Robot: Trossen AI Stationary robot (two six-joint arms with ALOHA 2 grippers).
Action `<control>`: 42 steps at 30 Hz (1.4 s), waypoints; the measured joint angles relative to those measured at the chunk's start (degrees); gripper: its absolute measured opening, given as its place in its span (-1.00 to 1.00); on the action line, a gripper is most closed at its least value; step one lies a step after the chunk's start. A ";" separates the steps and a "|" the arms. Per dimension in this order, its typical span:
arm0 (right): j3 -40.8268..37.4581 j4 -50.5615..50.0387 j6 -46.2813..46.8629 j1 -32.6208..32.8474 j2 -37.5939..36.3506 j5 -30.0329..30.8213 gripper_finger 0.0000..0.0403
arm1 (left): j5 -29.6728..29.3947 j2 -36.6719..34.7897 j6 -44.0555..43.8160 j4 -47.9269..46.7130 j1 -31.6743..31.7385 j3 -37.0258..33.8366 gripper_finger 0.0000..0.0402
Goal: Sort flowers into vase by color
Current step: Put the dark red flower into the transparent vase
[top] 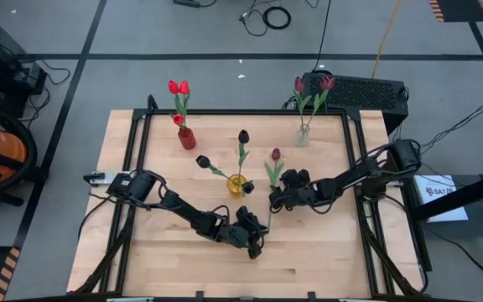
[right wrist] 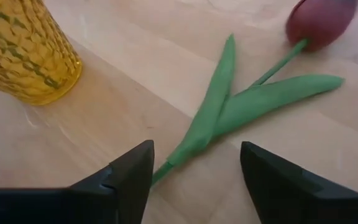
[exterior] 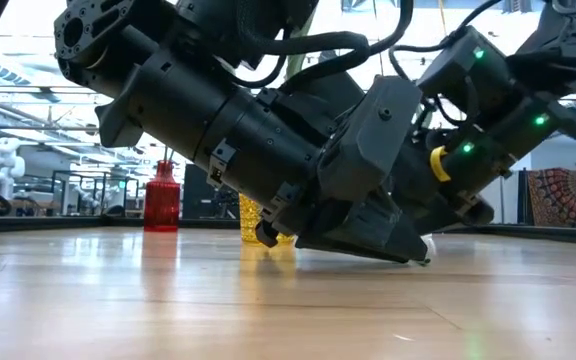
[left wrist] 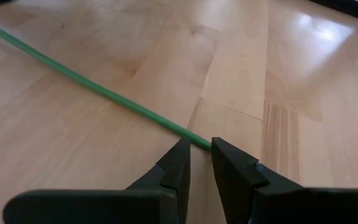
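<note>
Maroon tulip flat on the bench, both claws at its stem

Your right claw [right wrist: 194, 177] is spread astride the maroon tulip [right wrist: 253, 93] beside the yellow vase [right wrist: 23, 50]; your left claw [left wrist: 199, 163] sits at its stem end, the bloom out of that frame.

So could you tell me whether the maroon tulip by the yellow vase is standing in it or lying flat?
Lying flat on the table: the maroon tulip rests beside the yellow vase, not in it.

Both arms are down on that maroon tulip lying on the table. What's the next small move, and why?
Probably close the right pincer on the stem just below the leaves. Its fingers stand open on either side of the lying maroon tulip, while the left pincer sits at the stem's far end. The tulip's vase is likely the clear one holding similar flowers.
</note>
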 joint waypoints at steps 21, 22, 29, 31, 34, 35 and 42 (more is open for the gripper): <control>9.73 -10.01 -4.69 -0.79 6.63 0.32 -0.93 | 1.65 -0.06 0.07 -0.09 -0.28 0.00 -0.64; 9.69 -10.41 -4.78 -0.76 6.26 -0.05 -0.95 | 2.06 -0.07 0.07 0.01 -0.28 0.00 -0.64; 9.53 -20.06 -4.74 -0.34 -2.42 2.81 -0.97 | 5.34 -0.09 1.98 2.35 -0.43 0.02 -0.64; 9.53 -23.06 -4.73 0.09 -6.13 5.17 -0.98 | 6.05 -0.09 2.91 3.26 -0.44 0.02 -0.64; 9.53 -27.68 -5.10 0.88 -12.61 7.85 -0.98 | 6.19 -0.09 3.13 4.45 -0.46 0.02 -0.64; 9.53 -29.19 -5.47 1.14 -15.16 8.89 -0.98 | 6.19 -0.09 3.17 4.57 -0.46 0.02 -0.64; 9.53 -39.60 -7.76 5.03 -36.13 17.71 -0.99 | 6.21 -0.09 4.93 9.43 -0.46 0.02 -0.64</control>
